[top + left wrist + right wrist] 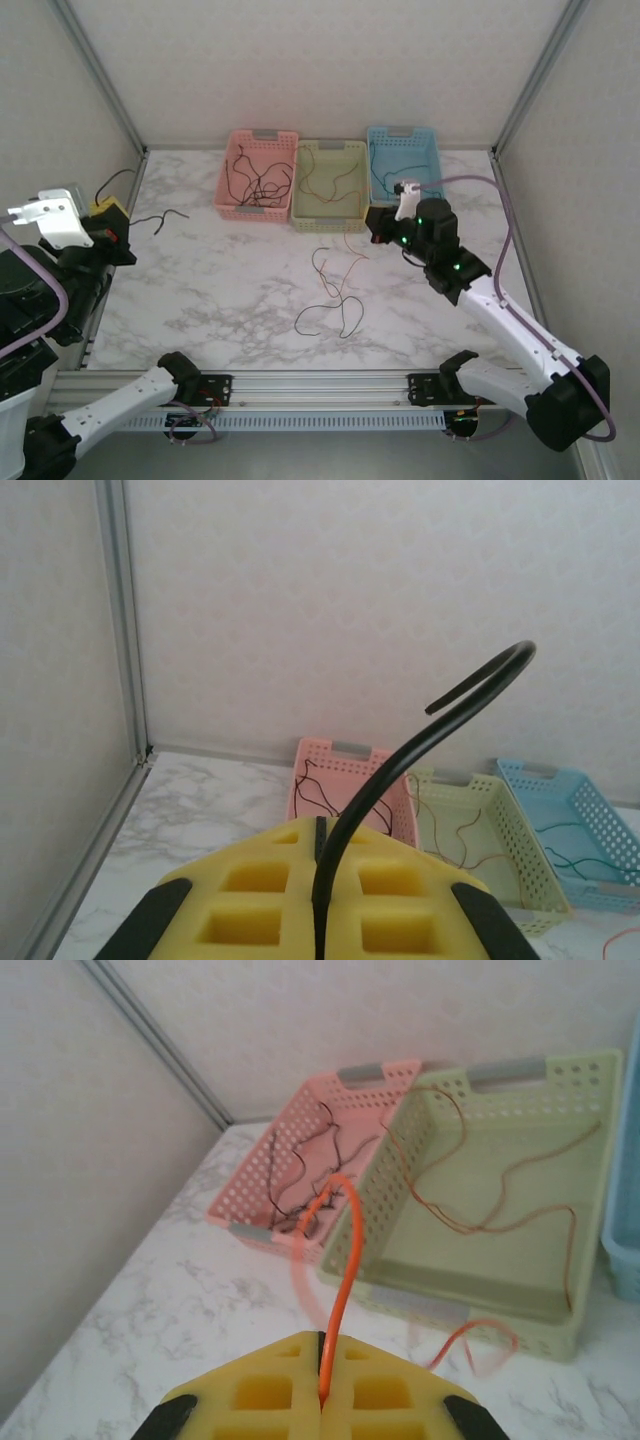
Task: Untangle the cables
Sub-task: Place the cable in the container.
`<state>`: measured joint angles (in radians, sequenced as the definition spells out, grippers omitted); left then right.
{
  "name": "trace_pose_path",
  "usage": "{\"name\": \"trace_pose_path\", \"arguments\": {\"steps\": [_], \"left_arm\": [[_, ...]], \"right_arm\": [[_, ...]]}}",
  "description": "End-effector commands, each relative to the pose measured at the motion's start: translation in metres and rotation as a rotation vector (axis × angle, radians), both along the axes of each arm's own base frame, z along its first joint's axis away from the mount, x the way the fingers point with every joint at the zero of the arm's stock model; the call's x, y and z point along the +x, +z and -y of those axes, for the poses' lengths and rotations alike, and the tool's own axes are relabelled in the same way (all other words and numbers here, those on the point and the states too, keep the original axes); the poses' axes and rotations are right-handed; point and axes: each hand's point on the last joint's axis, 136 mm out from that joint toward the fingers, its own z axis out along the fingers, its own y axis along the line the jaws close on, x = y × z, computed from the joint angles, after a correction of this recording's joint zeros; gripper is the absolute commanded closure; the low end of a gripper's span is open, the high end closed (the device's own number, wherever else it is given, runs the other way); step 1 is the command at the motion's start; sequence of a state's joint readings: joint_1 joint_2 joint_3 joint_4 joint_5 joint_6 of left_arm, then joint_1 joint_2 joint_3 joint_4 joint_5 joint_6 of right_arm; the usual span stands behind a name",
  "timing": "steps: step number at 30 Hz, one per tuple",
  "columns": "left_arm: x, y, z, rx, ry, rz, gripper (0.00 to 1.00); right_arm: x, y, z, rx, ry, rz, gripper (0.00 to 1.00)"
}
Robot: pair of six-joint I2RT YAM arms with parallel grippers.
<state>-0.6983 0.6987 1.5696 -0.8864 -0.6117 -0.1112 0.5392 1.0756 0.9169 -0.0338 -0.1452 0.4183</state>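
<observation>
**Black and orange cables clamped, one in each gripper**

Handling: the cables are judged light, springy and fairly thin. They bear no load, but they kink, snag on one another and may slip from soft pads. The best hold is near a free end, clear of any crossing. A slow pull is then advised, so that loops slide out rather than tighten.

Left gripper (320, 900): the yellow foam pads are pressed together on the black cable (400, 760). It rises from between the fingertips and curls over ahead of them, holding its own arc.

Right gripper (322, 1375): the pads are closed on the orange cable (347, 1250). It arches up ahead of the fingertips and drops away, partly blurred.

Location: a loose tangle (335, 295) of thin brown and orange loops lies on the table (230, 290), near the right fingers. Whether the held orange cable joins it cannot be told.

Beyond both pairs of fingers stand three baskets:
- The pink basket (257, 135) holds dark cables.
- The green basket (330, 146) holds brown ones.
- The blue basket (402, 131) holds teal ones.
</observation>
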Motion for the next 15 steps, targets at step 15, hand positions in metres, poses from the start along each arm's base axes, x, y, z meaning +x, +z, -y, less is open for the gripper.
{"name": "trace_pose_path", "arguments": {"steps": [15], "left_arm": [[0.007,-0.064,0.017,-0.014,-0.048,-0.114,1.00]], "right_arm": [[0.021,0.288,-0.033,0.238,0.109,0.365,1.00]]}}
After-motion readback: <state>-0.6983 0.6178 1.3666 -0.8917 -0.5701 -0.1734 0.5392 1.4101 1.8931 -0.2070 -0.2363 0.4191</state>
